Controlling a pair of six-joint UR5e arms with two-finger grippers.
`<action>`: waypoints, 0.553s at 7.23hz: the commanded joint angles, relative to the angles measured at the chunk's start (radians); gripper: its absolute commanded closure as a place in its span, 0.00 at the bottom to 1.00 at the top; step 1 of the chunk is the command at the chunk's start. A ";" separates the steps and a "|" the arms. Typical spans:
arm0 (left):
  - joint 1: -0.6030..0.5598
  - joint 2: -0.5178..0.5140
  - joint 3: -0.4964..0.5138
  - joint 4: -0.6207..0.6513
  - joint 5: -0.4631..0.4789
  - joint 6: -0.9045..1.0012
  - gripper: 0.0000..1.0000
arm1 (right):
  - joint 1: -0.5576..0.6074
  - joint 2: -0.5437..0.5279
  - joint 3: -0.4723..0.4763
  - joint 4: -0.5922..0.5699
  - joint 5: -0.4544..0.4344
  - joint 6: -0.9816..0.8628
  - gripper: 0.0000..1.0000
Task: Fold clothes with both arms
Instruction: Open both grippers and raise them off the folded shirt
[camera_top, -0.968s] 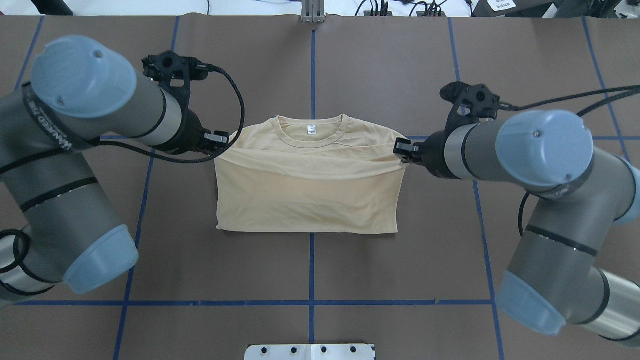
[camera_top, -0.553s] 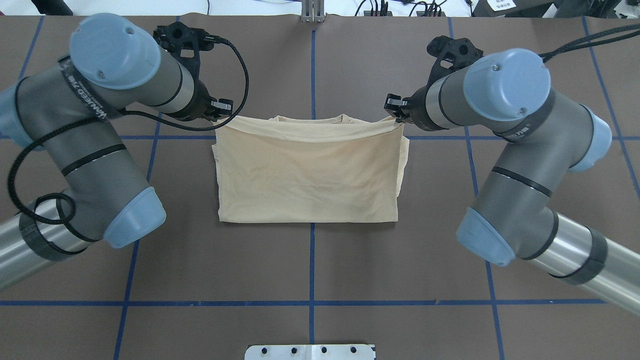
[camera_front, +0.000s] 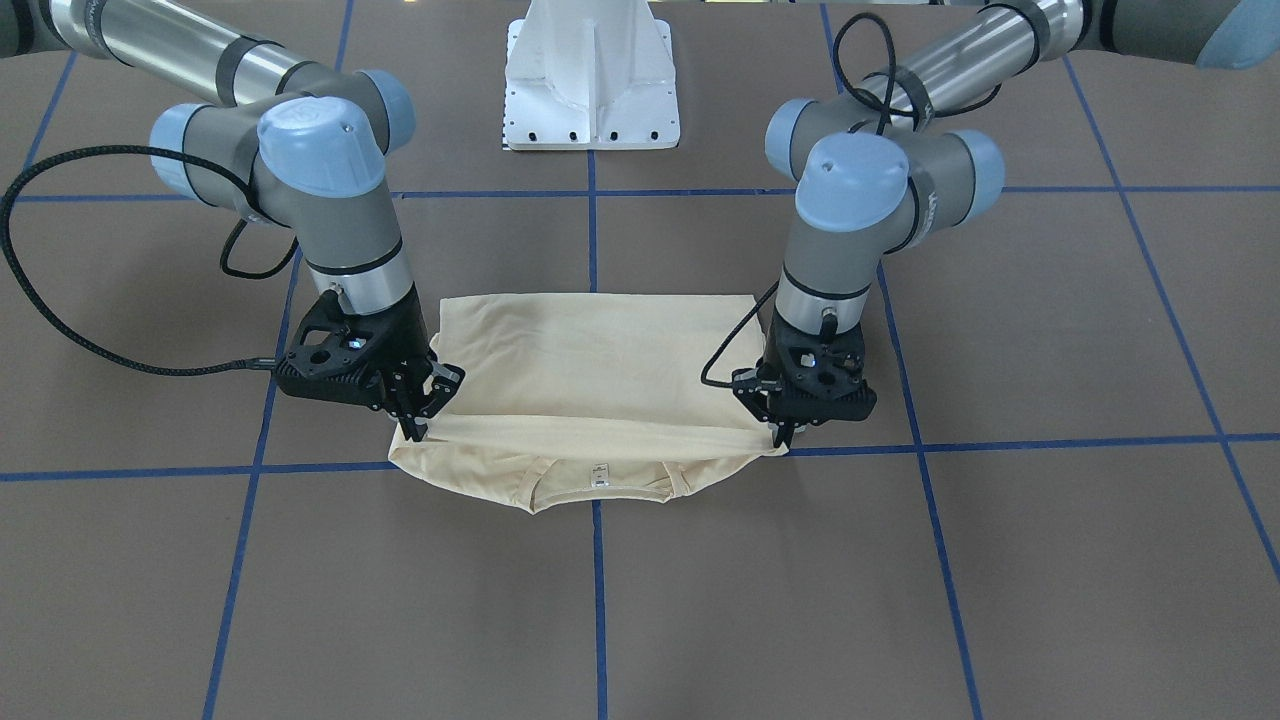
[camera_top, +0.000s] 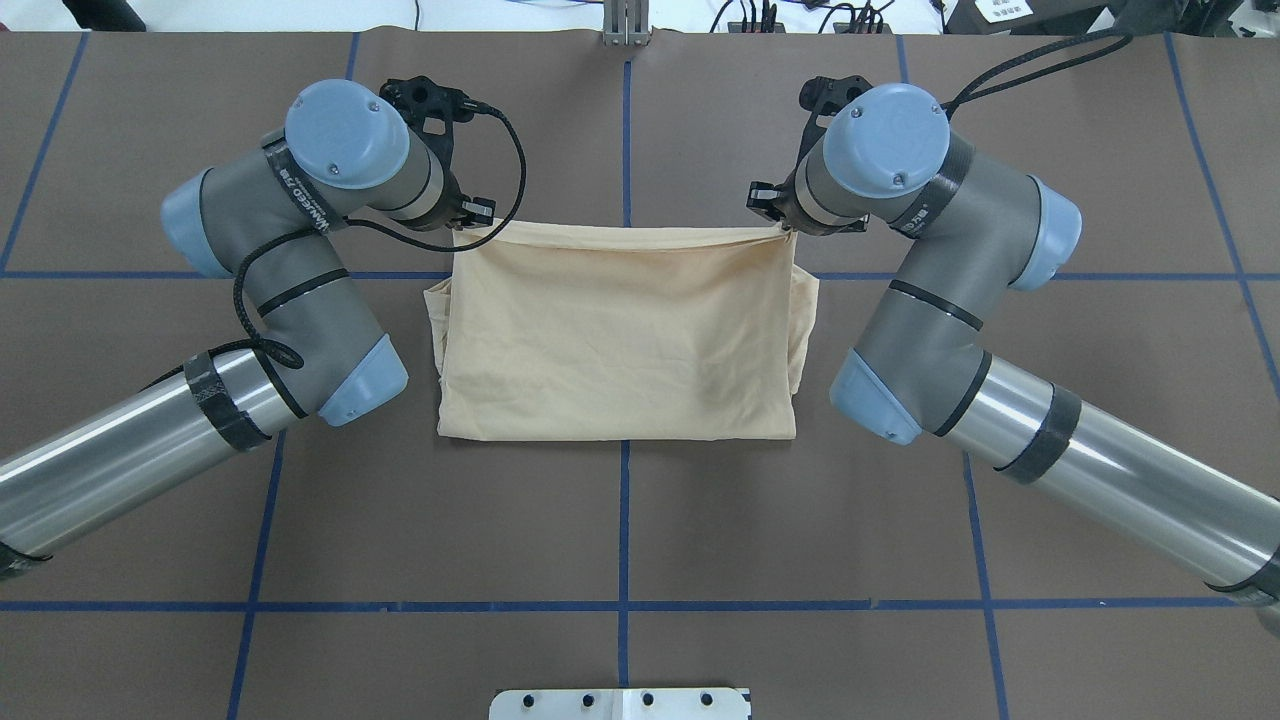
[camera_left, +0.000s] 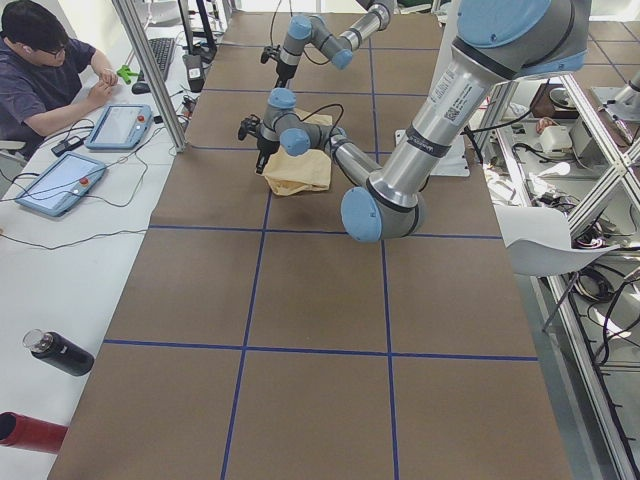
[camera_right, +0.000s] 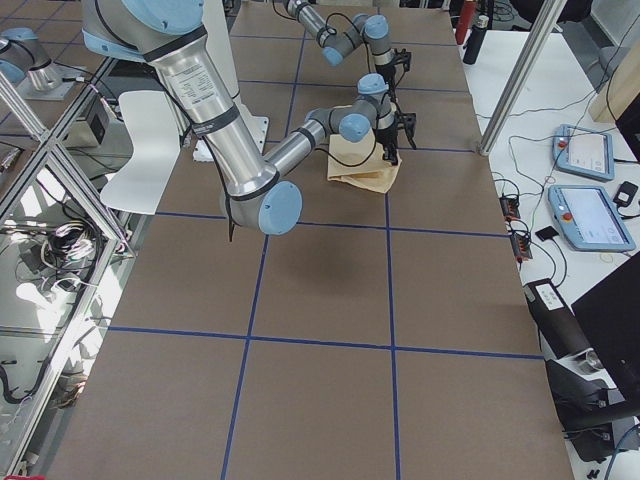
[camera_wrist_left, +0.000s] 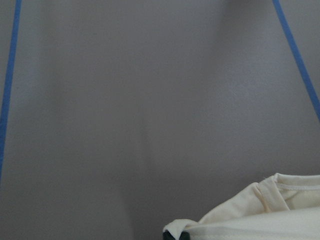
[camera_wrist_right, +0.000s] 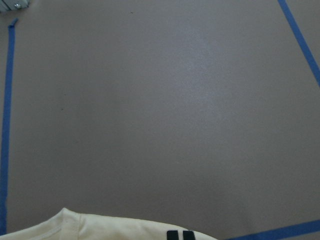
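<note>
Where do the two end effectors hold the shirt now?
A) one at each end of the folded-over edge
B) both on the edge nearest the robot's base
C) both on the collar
A: the left end effector and the right end effector each pinch one end of the folded-over edge of the shirt.

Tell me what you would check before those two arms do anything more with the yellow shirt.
1. Left gripper pinches its corner of the shirt: ok.
2. Right gripper pinches the other corner: ok.
3. Held edge straight and level between them: ok, it runs straight in the overhead view.
4. Top layer covers the collar: not ok, collar and neck tag show past the held edge in the front view.
5. Side edges lined up: not ok, lower layers stick out on both sides.
6. Held edge resting on the table: no, it is held above the table.
</note>
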 joint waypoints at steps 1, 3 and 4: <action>0.000 0.001 0.029 -0.029 -0.001 0.036 0.67 | 0.004 0.002 -0.050 0.032 0.000 -0.009 0.04; -0.003 0.083 -0.033 -0.131 -0.014 0.100 0.00 | 0.042 0.016 -0.040 0.031 0.042 -0.042 0.01; -0.003 0.123 -0.089 -0.133 -0.077 0.100 0.00 | 0.056 0.010 -0.035 0.032 0.116 -0.047 0.01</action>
